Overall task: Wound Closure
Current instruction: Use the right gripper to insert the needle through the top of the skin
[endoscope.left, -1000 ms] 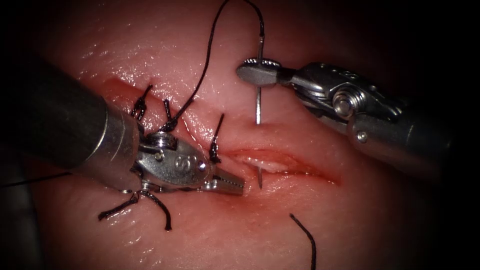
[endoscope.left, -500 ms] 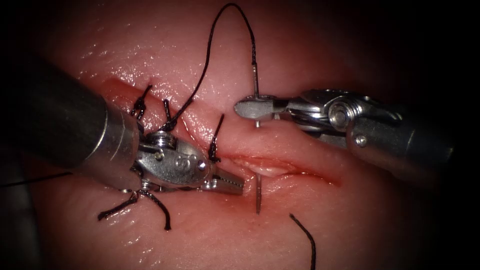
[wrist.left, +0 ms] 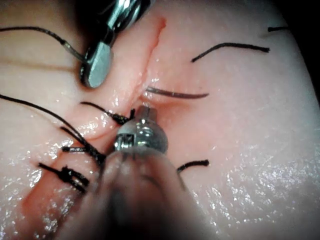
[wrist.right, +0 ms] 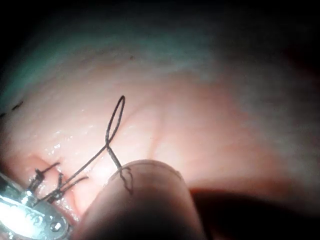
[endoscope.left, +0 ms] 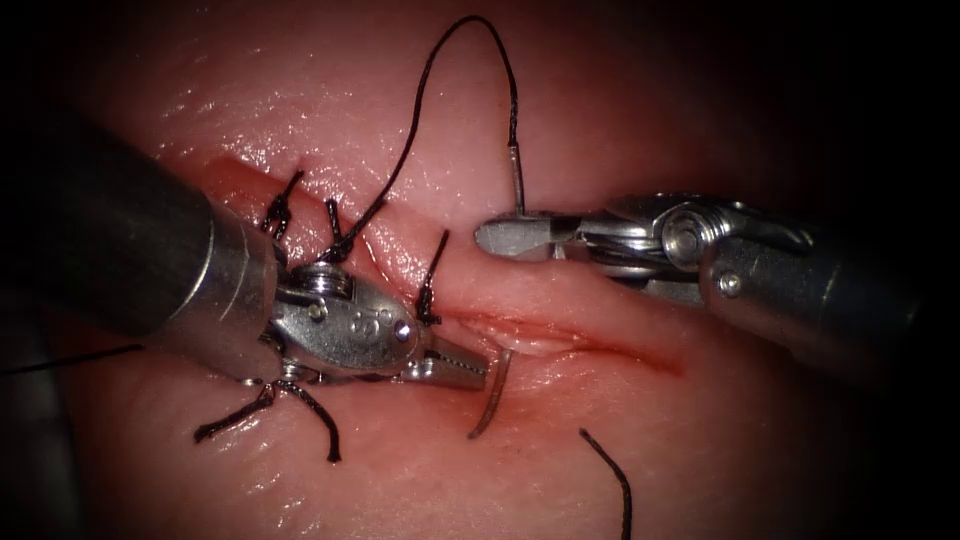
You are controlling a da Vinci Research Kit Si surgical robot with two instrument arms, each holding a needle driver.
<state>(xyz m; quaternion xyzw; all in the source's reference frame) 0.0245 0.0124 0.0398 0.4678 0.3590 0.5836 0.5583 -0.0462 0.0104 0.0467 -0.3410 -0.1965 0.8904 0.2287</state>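
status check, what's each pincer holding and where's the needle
Right pincer shut on needle near its thread end. Needle through the tissue, tip out below the cut. Left pincer shut, holding nothing, beside the tip. Thread loops above.

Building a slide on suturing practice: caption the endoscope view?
Right tool grips the needle near its thread end, tip emerging below the cut; left tool rests beside it.

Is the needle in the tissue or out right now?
In. The needle runs through the tissue: its tip end pokes out below the cut, while the right pincer holds its thread end above.
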